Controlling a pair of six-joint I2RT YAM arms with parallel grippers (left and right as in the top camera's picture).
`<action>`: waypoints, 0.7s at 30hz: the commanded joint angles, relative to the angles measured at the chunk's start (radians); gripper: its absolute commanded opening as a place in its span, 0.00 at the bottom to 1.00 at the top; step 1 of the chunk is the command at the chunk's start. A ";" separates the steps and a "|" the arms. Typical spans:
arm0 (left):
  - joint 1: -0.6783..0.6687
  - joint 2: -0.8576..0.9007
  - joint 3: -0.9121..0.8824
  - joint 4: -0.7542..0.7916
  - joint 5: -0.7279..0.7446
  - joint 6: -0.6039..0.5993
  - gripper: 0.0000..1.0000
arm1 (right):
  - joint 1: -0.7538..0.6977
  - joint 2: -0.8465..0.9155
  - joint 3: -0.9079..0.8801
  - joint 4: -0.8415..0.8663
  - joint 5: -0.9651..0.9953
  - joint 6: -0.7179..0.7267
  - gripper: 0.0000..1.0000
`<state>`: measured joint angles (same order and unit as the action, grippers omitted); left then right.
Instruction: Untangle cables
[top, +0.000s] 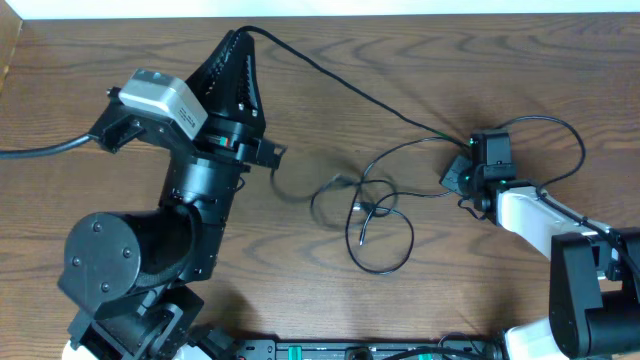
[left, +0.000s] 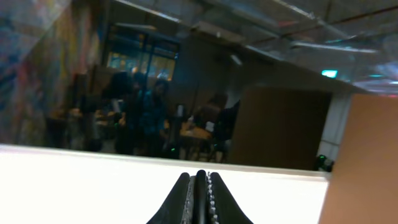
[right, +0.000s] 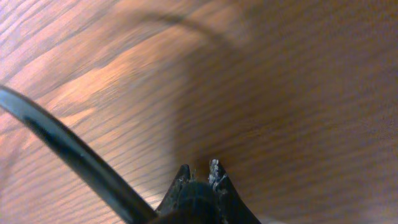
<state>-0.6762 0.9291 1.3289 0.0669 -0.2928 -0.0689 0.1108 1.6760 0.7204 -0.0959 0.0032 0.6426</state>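
Wooden table (top: 520, 60) fills the overhead view. On the left gripper (left: 199, 177) the jaws are pressed together, and the black cable (top: 340, 82) leaves from their tip, running to the right gripper. The right gripper (right: 199, 168) is closed too. The cable passes just left of its tips, and I cannot tell whether it is pinched.
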 joint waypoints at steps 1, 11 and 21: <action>0.005 -0.031 0.010 -0.002 -0.081 0.028 0.08 | -0.037 0.061 -0.055 -0.076 0.144 0.085 0.01; 0.005 -0.003 0.010 -0.047 -0.272 0.128 0.07 | -0.058 0.061 -0.055 -0.126 0.246 0.095 0.04; 0.005 0.075 0.010 -0.063 -0.587 0.208 0.07 | -0.065 0.061 -0.055 -0.063 -0.010 0.036 0.97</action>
<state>-0.6750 0.9787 1.3281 0.0036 -0.7757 0.1024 0.0563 1.6665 0.7277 -0.1345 0.1951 0.7078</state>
